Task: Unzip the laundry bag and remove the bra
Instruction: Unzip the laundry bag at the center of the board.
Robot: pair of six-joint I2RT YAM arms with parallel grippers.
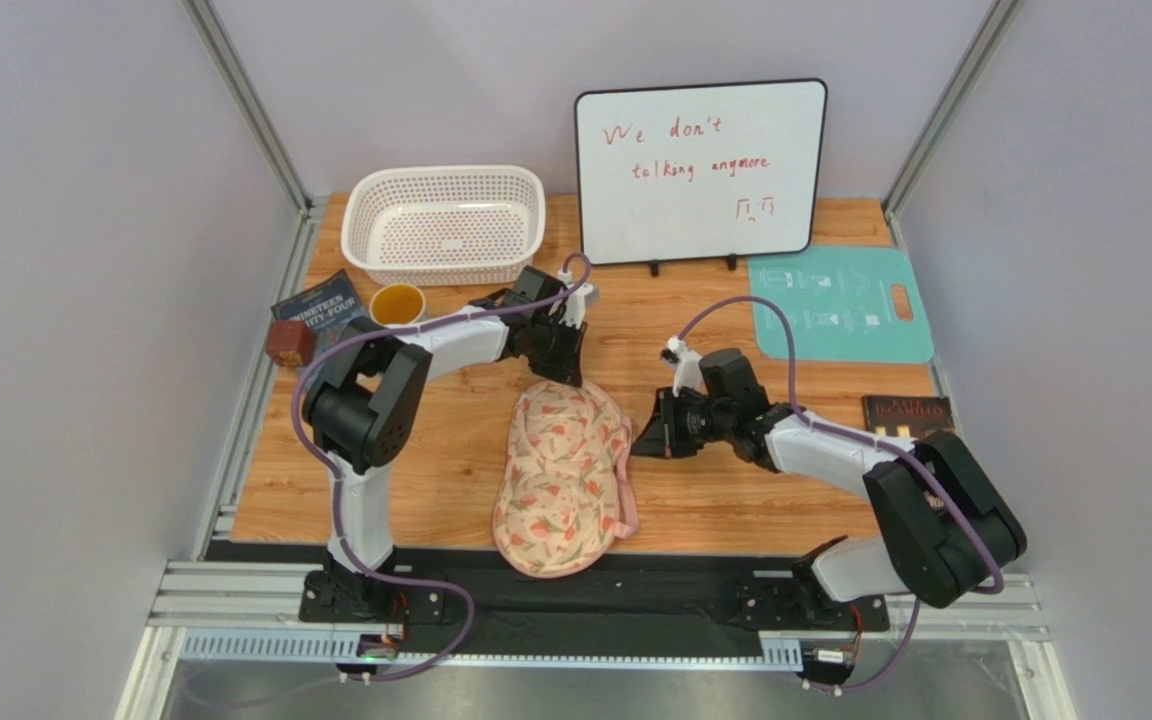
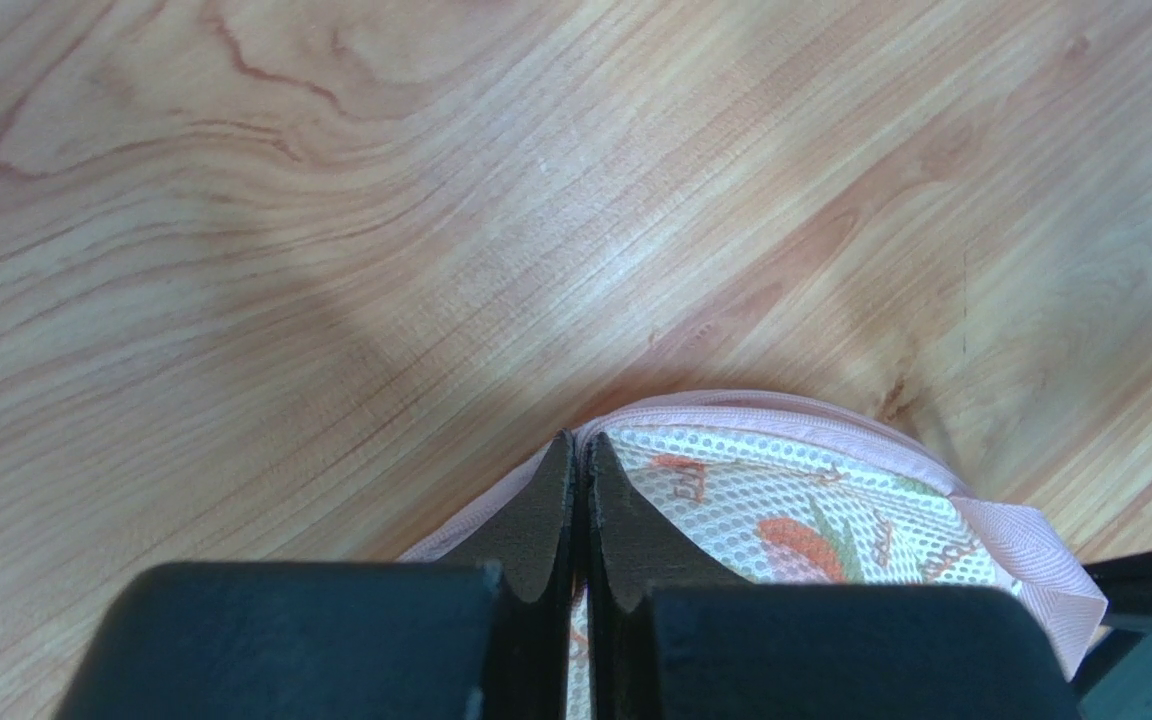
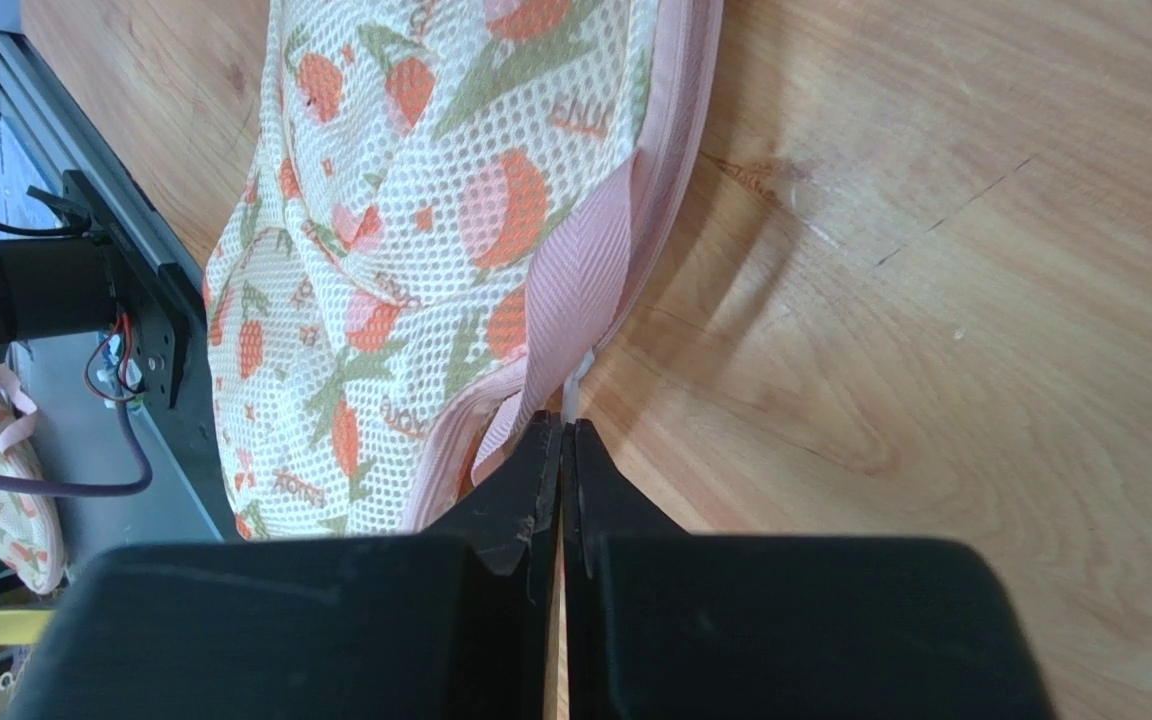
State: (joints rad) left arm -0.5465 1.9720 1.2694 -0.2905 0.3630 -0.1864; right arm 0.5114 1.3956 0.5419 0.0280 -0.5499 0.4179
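The laundry bag [image 1: 563, 474] lies in the middle of the wooden table, cream mesh with red and green print and pink zipper trim. My left gripper [image 1: 564, 366] is at the bag's far end; in the left wrist view its jaws [image 2: 582, 444] are pressed together on the pink trim [image 2: 778, 413] of the bag [image 2: 793, 510]. My right gripper [image 1: 642, 435] is at the bag's right side; in the right wrist view it [image 3: 567, 423] is shut on a small white zipper pull [image 3: 576, 393] beside the pink strap [image 3: 575, 285]. The bag [image 3: 387, 225] looks closed. The bra is hidden.
A white perforated basket [image 1: 444, 222] and a whiteboard [image 1: 699, 170] stand at the back. A teal board [image 1: 839, 303] lies back right, a dark book [image 1: 907, 413] at the right edge. A yellow cup [image 1: 397, 305], a dark book [image 1: 316, 308] and a brown block [image 1: 289, 344] sit at the left.
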